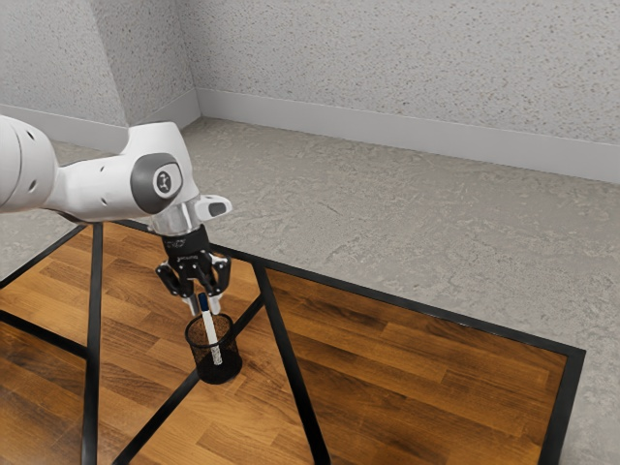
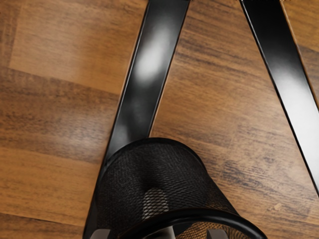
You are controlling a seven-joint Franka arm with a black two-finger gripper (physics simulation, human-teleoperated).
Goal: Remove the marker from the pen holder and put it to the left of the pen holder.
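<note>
on wooden table (image 1: 417, 378), pen holder (image 1: 221, 371), speckled walls (image 1: 387, 68)

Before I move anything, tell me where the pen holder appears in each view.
Exterior view: the pen holder stands on the table just below the gripper, toward the exterior view's left.
Wrist view: the pen holder is close under the gripper, its mesh wall and rim in sight.
Shared landmark: the black strip running beneath the pen holder.
</note>
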